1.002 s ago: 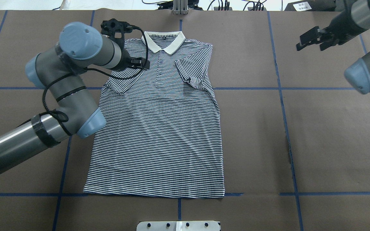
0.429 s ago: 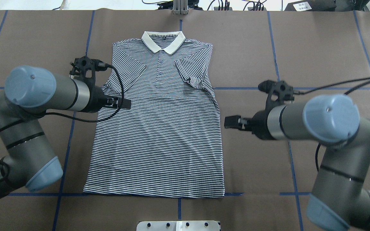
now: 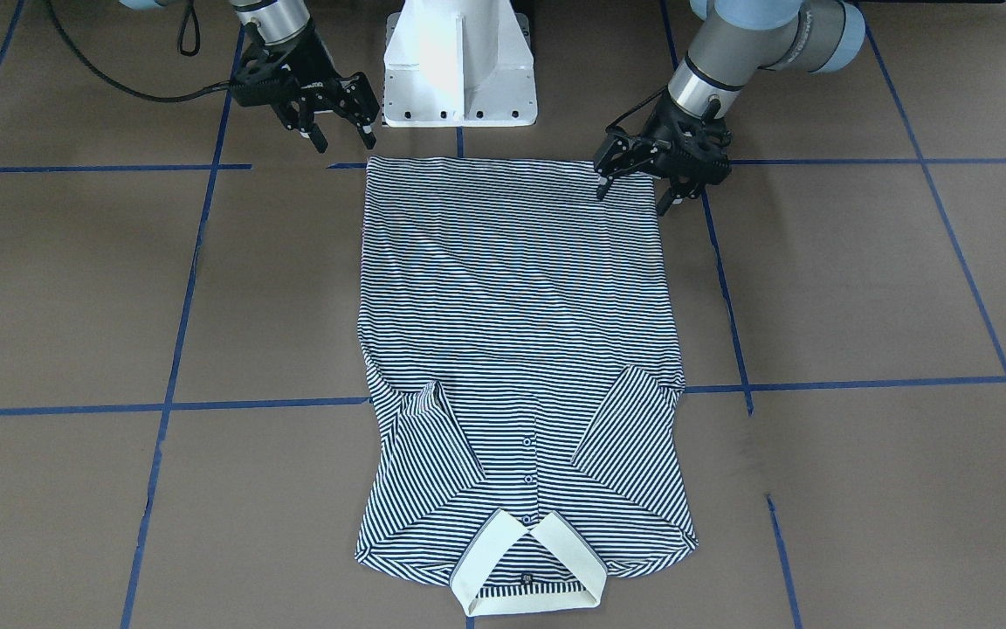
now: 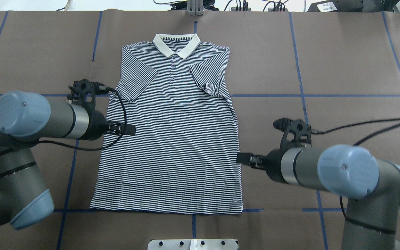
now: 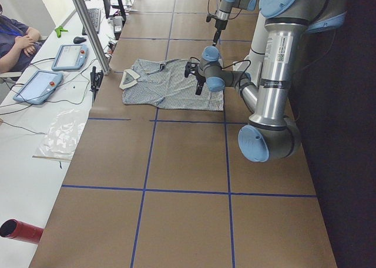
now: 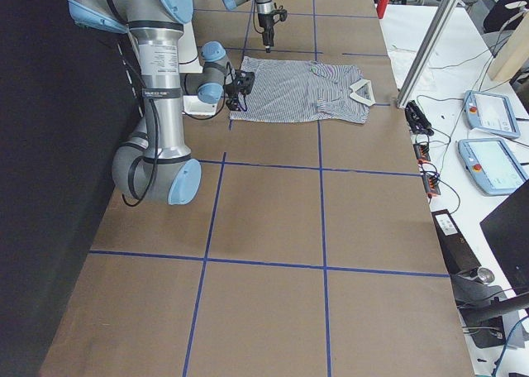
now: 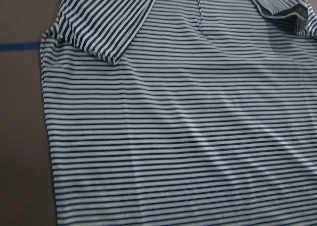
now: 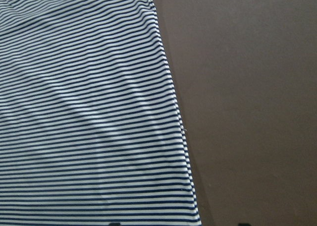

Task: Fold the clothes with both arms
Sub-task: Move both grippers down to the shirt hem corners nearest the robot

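Note:
The striped polo shirt lies flat and face up on the brown table, its cream collar at the far side. Both sleeves are folded in over the chest. My left gripper hovers over the shirt's left flank, open and holding nothing. In the front-facing view its fingers stand spread. My right gripper hangs at the shirt's right edge, open and empty. The left wrist view shows the shirt with a folded sleeve. The right wrist view shows the shirt's edge beside bare table.
The white pedestal base stands just behind the shirt's hem. A metal plate sits at the near table edge. Blue tape lines cross the table. A side bench holds tablets, with a seated person beside it.
Both arms swung toward the robot's side. The left gripper left the collar area for the shirt's middle left; the right came in from the far right corner to its right edge. The shirt stayed still.

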{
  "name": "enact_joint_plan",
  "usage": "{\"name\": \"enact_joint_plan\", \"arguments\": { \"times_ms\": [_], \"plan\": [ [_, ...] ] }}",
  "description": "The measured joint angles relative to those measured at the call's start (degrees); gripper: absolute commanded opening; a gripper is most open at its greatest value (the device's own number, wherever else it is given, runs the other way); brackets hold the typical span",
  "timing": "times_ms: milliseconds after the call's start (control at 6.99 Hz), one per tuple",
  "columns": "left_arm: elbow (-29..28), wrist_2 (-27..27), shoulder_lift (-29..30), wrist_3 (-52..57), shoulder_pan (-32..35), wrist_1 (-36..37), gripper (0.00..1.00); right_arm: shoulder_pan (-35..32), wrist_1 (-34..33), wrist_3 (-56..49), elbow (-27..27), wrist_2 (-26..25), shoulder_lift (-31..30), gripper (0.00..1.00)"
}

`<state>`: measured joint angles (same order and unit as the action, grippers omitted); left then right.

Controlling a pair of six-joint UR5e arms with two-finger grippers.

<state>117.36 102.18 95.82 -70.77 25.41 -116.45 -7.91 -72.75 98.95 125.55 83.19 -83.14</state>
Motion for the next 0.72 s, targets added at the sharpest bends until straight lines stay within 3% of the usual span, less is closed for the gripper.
{"name": "enact_joint_plan", "arguments": {
  "times_ms": [429, 716],
  "plan": [
    [1.47, -8.32, -6.14, -13.52, -11.76, -0.09, 0.59, 3.35, -2.61, 2.38, 0.37, -3.76, -0.15, 0.83],
    [1.46, -10.17, -8.46, -15.47, -13.93, -0.09, 0.57, 3.7, -2.68, 2.47, 0.39, -4.47, -0.12, 0.83]
  ]
}}
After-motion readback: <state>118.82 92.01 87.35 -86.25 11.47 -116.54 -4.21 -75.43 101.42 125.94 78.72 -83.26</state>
